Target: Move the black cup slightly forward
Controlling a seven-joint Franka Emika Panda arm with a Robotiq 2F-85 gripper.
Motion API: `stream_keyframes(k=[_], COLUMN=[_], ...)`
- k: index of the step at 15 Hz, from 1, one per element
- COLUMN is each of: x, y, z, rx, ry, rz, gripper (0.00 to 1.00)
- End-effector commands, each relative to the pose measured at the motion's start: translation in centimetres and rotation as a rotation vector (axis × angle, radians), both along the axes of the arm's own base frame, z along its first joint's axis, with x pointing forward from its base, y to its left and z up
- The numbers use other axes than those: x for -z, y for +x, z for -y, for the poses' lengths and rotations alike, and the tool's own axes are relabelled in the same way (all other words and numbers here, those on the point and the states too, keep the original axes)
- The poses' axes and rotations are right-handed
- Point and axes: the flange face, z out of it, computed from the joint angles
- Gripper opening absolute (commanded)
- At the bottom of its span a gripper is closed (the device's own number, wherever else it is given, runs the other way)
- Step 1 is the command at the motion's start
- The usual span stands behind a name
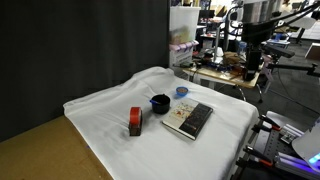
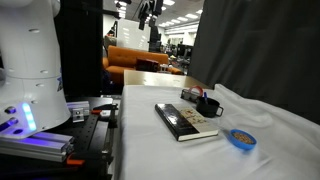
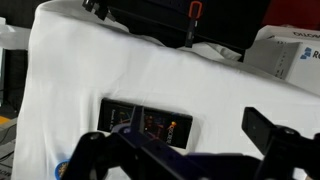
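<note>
The white-draped surface carries everything. The pincer hangs high above it, fingers wide apart and empty. The book lies just beside the black cup, which stands mid-surface between the red tape dispenser and the small blue bowl.

The white cloth looks matt and wrinkled, book glossy, black cup smooth
</note>
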Motion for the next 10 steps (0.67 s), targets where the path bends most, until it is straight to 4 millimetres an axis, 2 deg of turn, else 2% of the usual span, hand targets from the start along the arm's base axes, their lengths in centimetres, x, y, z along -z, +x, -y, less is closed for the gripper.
stream_keyframes(k=[1, 9, 10], x=[0.0, 0.2, 1.2], y=[0.0, 0.0, 0.8], z=[0.0, 0.2, 0.1], rx=[0.000, 0.004, -0.002], ry=[-0.001, 0.000, -0.004], rz=[-0.003, -0.004, -0.002], gripper=[1.00, 1.00, 1.00])
